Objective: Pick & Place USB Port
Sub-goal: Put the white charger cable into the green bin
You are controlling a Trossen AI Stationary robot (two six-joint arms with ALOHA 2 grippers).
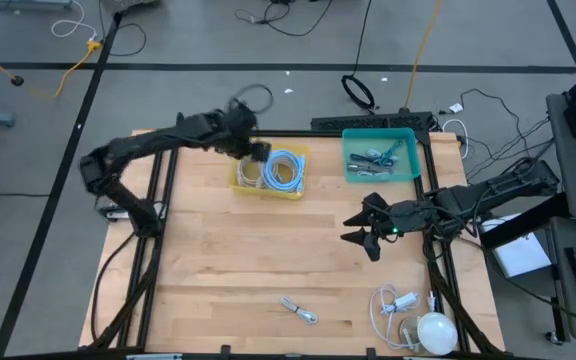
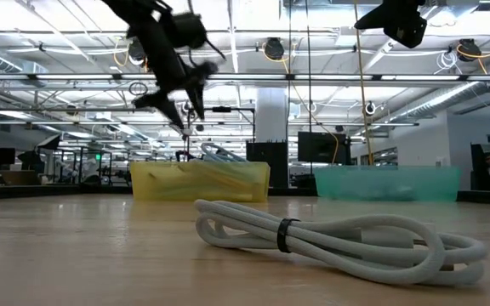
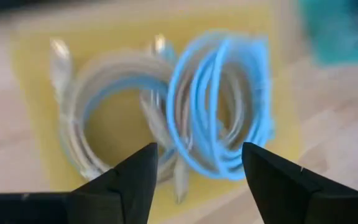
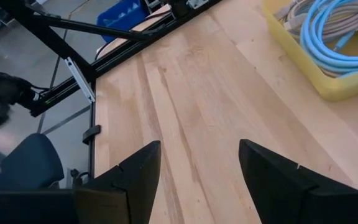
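1. My two arms are dark, nearly black, and my left gripper [image 1: 258,152] and right gripper [image 1: 366,232] have black fingers.
2. The table [image 1: 248,260] is light wood with a fine grain.
3. The yellow bin [image 1: 240,180] holds a light blue cable coil [image 1: 286,168] and a pale grey cable coil [image 3: 98,118].
4. The teal bin [image 1: 353,170] is see-through green-blue with grey pieces inside.
5. A white cable [image 2: 339,242] has a black tie around it.
6. A white round object [image 1: 436,332] lies on the table.
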